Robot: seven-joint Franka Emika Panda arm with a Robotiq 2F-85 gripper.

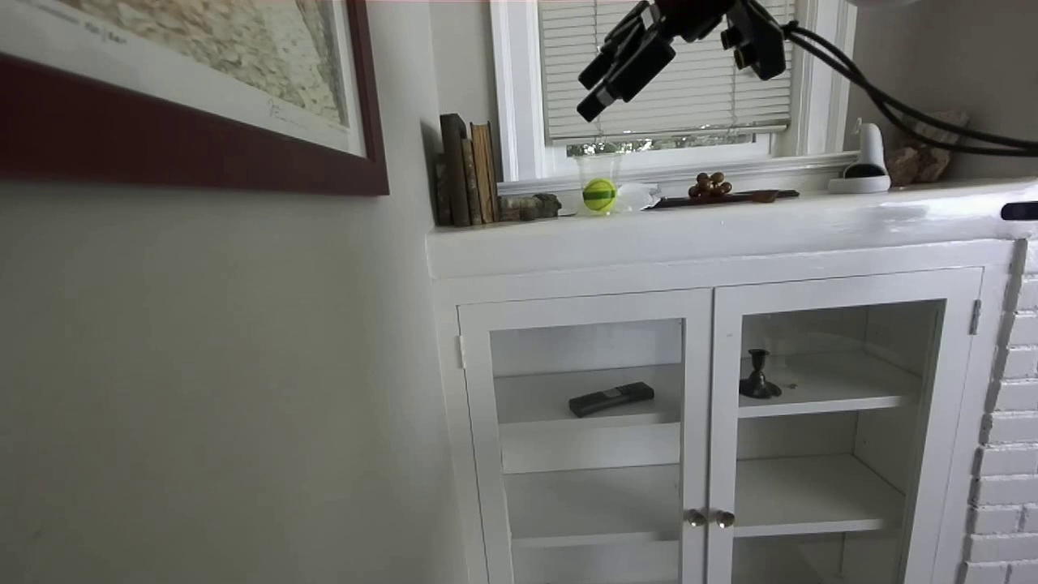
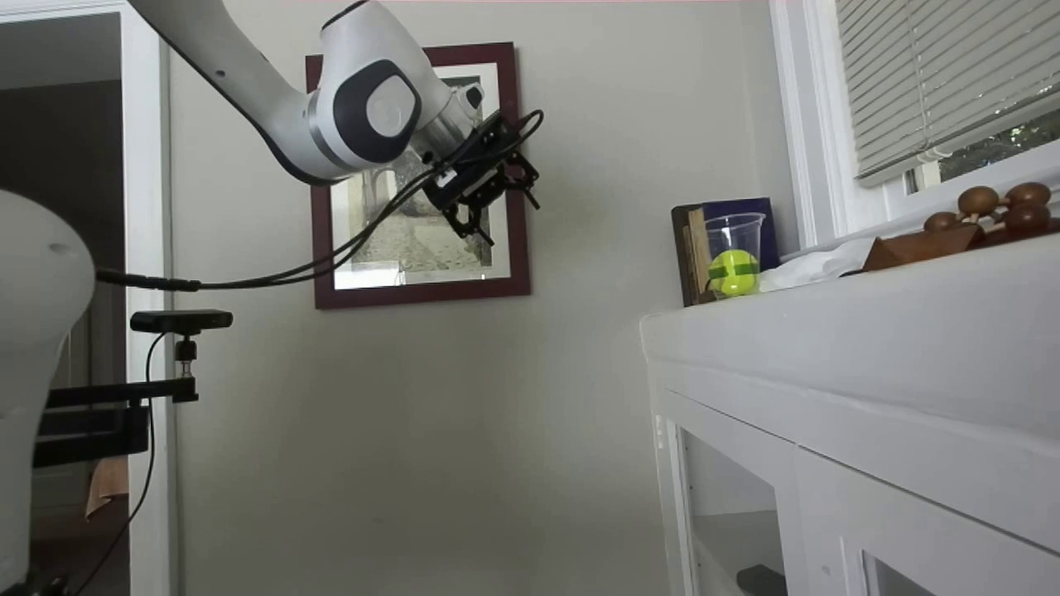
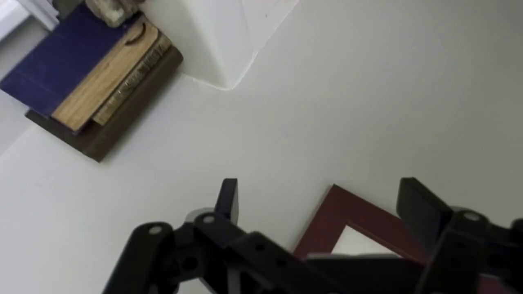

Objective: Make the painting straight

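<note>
My jaws come first: they are wide apart with nothing between them, and in an exterior view they hang in front of the painting (image 1: 211, 73). Past them, in the wrist view, a corner of its frame (image 3: 359, 216) shows, dark red and flat, and I take it for a bottom corner. The painting hangs on the wall (image 2: 414, 430); in an exterior view my arm (image 2: 331, 124) hides part of it. It looks a bit crooked to me, since its bottom edge climbs as it goes right in that view. The frame is wide and looks like wood, so I think it will be stiff and won't bend when pushed. Bright spots low on the front make me think of glass, and glass can crack, so I would keep off the middle. The whole thing may be heavy, but the wall should carry the weight, and a small, slow push ought to turn it. What holds it up is hidden, so a hard shove could knock it down. It sits close to the wall, so getting a tip behind it looks hard; I'd press on the outer side edge, low down by that corner, and go gently, as smooth wood may slip. Farther off are the books (image 3: 94, 81), standing on the white counter (image 1: 730, 231), and past those, the blinds (image 1: 681, 93).
</note>
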